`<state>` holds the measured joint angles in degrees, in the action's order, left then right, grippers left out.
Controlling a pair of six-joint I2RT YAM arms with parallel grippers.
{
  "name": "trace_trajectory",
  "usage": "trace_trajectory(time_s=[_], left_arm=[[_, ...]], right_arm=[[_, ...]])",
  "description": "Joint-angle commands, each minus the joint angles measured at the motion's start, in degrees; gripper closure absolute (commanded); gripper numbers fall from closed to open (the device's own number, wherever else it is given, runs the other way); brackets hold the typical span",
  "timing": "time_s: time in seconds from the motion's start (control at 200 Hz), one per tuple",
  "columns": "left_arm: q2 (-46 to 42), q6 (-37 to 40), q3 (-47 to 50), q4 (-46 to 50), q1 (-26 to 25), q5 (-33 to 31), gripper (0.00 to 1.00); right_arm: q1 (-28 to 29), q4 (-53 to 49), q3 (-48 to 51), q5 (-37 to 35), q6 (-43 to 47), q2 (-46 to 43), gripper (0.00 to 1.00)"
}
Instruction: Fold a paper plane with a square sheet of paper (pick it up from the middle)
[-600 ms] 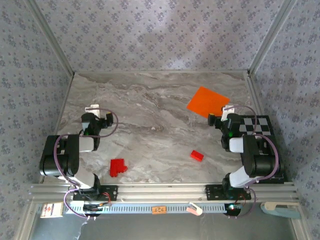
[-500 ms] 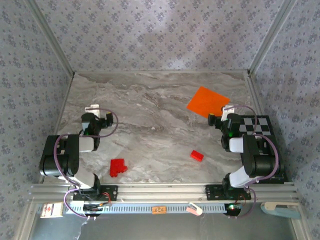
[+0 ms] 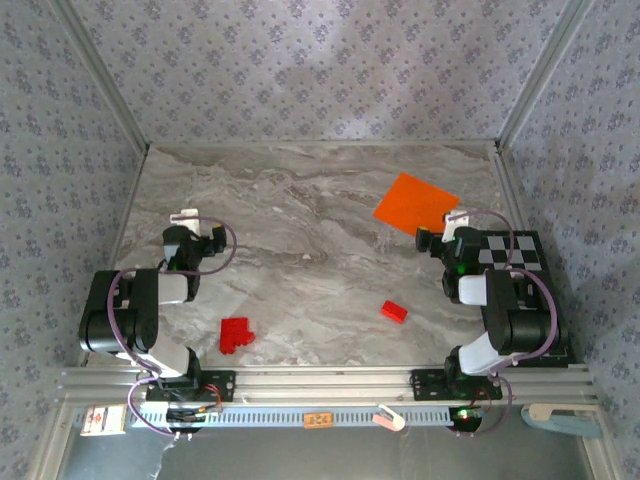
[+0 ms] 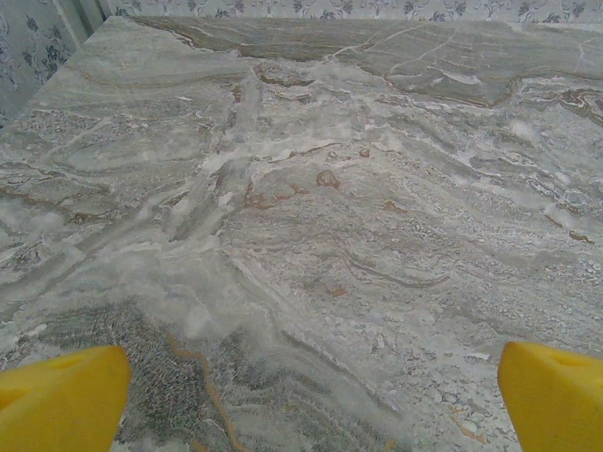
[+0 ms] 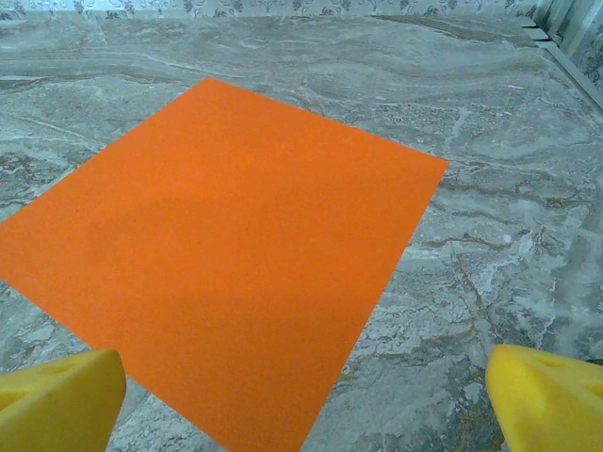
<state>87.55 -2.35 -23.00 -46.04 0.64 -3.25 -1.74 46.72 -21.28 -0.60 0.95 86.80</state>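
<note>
Right gripper (image 3: 443, 230): jaws spread wide, empty; nearer arm. Square sheet of paper (image 3: 415, 203): flat, just beyond at 11 o'clock. Left gripper (image 3: 196, 226): likewise wide, empty, well apart.

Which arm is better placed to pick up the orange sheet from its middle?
Right. The right gripper stands open beside the square sheet of paper; the left gripper, also open, is far across the table.
</note>
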Motion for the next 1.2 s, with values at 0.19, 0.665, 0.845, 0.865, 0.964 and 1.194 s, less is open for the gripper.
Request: trace_trajectory(time_s=[0.19,0.665,0.845,0.865,0.964,1.194], left_arm=[[0.5,0.7,-1.0,0.1,0.3,0.3,0.0],[-14.2,-2.6,-6.5,18.6,-0.7,-4.2,0.0],[-20.9,-15.4,-16.7,36.6,-0.8,-1.2,0.0],[-21.2,-16.6,-18.2,38.6,-0.8,-0.4,0.0],[-22.0,-23.2,-24.2,47.4,-0.8,1.5,0.0],[-20.9,-28.1,-28.7,53.2,-0.8,10.0,0.0]], right_arm=[[-0.6,-0.4,-1.3,0.6,0.7,0.5,0.0],[1.7,-29.4,-13.0,-6.9,-6.3,-16.8,0.0],[2.0,-55.4,-30.7,-8.1,-20.2,-14.6,0.0],[2.0,-57.1,-32.6,-6.8,-20.4,-14.0,0.0],[2.4,-62.8,-38.4,-5.1,-25.1,-9.5,0.0],[1.8,-70.4,-51.2,5.0,-28.7,6.1,0.0]])
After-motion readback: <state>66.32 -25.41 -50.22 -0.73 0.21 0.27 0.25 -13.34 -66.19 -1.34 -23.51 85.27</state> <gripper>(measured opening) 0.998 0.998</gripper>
